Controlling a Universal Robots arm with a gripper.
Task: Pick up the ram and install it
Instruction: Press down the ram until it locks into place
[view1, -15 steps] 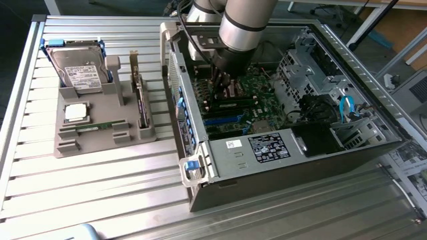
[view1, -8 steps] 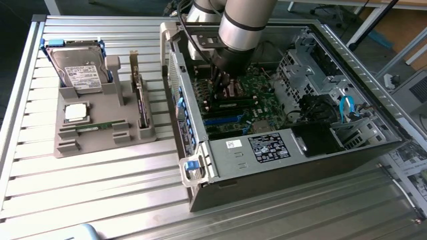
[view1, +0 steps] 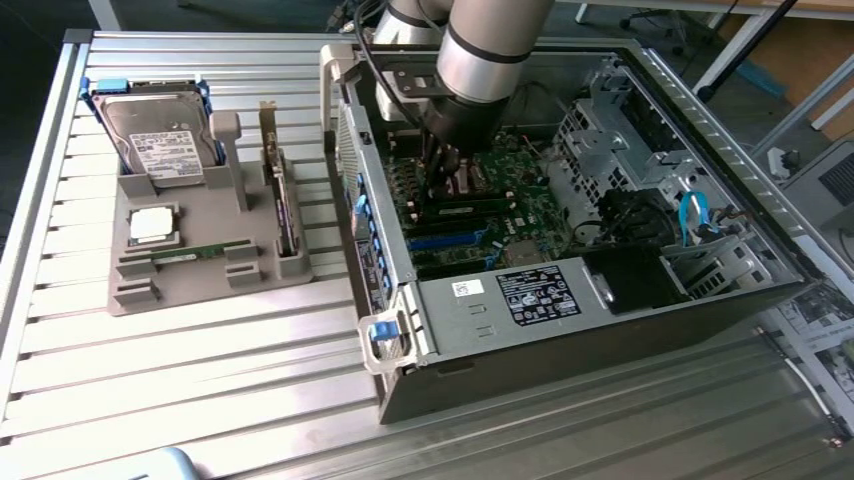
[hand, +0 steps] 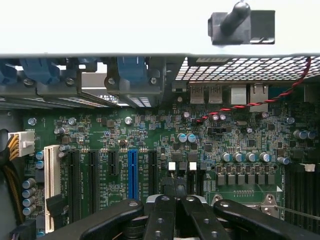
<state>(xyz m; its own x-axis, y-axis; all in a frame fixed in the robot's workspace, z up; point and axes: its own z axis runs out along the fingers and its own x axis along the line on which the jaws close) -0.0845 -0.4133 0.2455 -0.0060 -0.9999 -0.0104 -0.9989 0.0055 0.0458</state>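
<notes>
- Ram (view1: 198, 253): a slim green stick lies flat in a slot of the grey holder (view1: 134, 300), near the holder's front edge, just below the square silver processor chip (view1: 151, 224).
- Second stick of the same kind (view1: 461, 211) sits on the motherboard (view1: 527, 215) inside the open computer case (view1: 534, 330), directly under the arm's tool; whether it is fully seated I cannot tell.
- Gripper (hand: 175, 187) is down inside the case over the motherboard; jaws are together. In the wrist view the black fingers (hand: 167, 190) meet at a narrow point above the board; whether they pinch anything I cannot tell.
- Holder stands on the slatted metal surface (view1: 200, 400), toward the exterior view's left, well apart from the gripper.
- Hard drive (view1: 163, 143) stands tilted in the holder's rear part, blue rails at its sides.
- Dark expansion card (view1: 280, 200) stands upright along the holder's edge nearest the case.
- Wrist view: green board with black expansion slots, one blue slot (hand: 132, 172), a white slot (hand: 49, 185), a row of capacitors, a red and black twisted wire (hand: 260, 102) across the rear ports.
- Case lies on its side, open face up, at the surface's middle to the exterior view's right.
</notes>
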